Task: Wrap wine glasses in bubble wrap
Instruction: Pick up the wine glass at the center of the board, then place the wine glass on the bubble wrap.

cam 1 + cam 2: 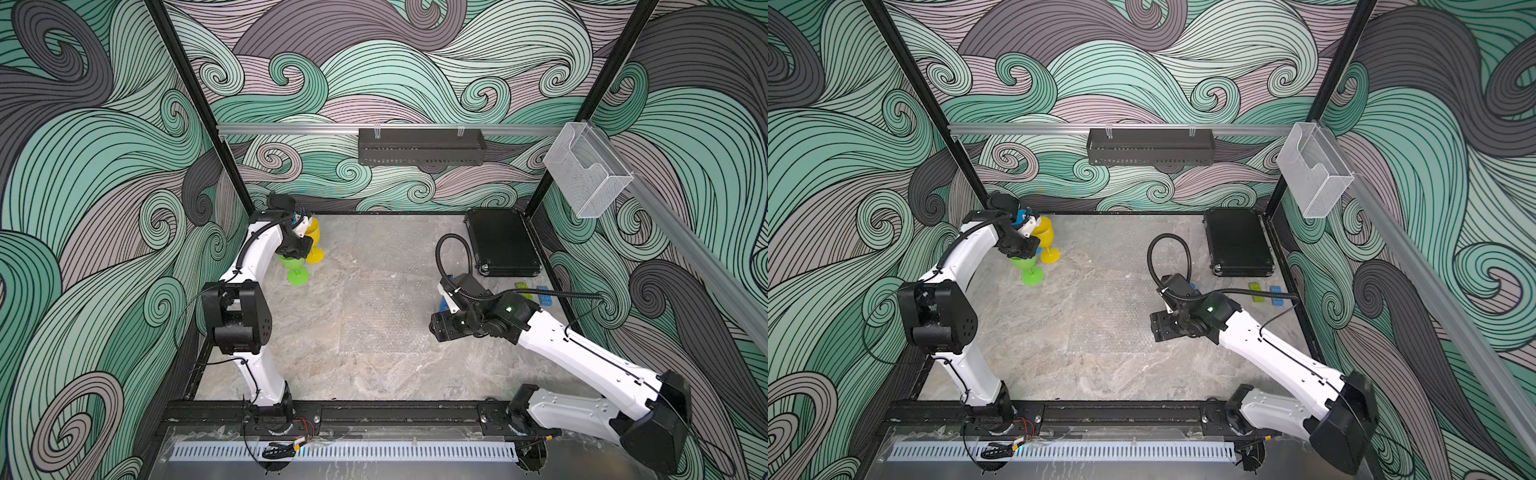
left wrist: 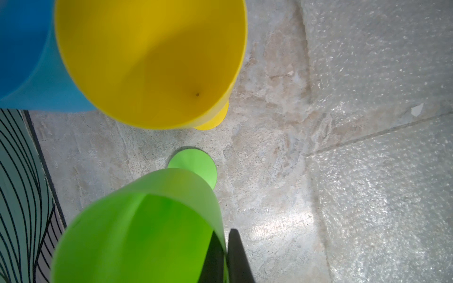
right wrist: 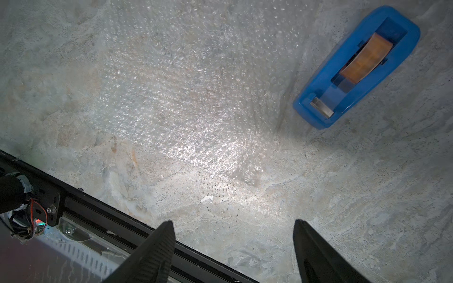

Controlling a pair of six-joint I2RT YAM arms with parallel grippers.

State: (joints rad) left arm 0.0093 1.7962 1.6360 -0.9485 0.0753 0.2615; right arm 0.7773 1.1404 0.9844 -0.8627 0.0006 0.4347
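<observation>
The green wine glass (image 2: 137, 232) stands at the table's back left, its foot (image 1: 298, 277) on the marble. My left gripper (image 2: 226, 245) is shut on its rim, one finger inside the bowl and one outside. The yellow wine glass (image 1: 314, 241) stands upright just behind it. The blue wine glass (image 2: 24, 61) is beside the yellow one and mostly hidden by the arm in both top views. Bubble wrap sheets (image 1: 374, 332) lie flat mid-table, and one (image 3: 183, 85) lies under my right gripper (image 3: 232, 225). That gripper hangs open and empty above the table's right half (image 1: 436, 328).
A blue tape dispenser (image 3: 355, 71) lies beside the wrap under the right arm. A black case (image 1: 503, 243) sits at the back right, with small coloured blocks (image 1: 540, 293) in front of it. The patterned side wall (image 2: 22, 196) is close to the glasses.
</observation>
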